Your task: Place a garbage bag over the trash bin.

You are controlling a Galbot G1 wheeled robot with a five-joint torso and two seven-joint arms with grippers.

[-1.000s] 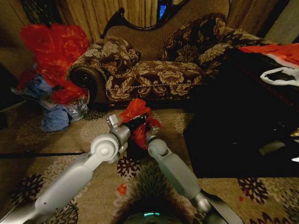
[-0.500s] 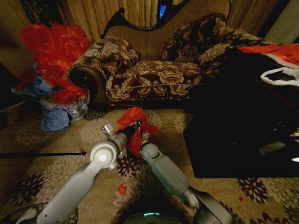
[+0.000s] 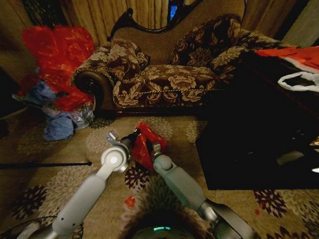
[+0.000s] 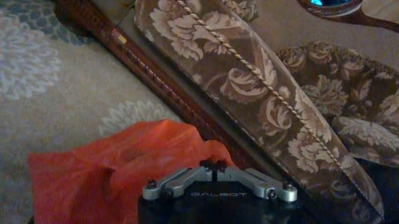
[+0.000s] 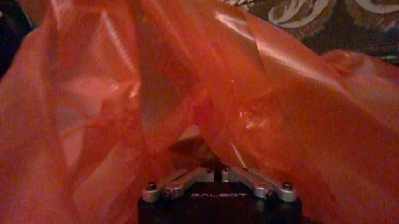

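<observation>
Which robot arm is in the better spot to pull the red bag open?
Probably right: the right gripper is shut deep among the garbage bag folds; the left gripper, also shut, sits at its edge.

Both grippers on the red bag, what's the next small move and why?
Probably draw the two grippers apart to spread the mouth. The garbage bag hangs bunched between the left gripper and the right gripper, both shut on its film, with the arms close together above the rug in front of the sofa. I can't make out the bin under it.
</observation>
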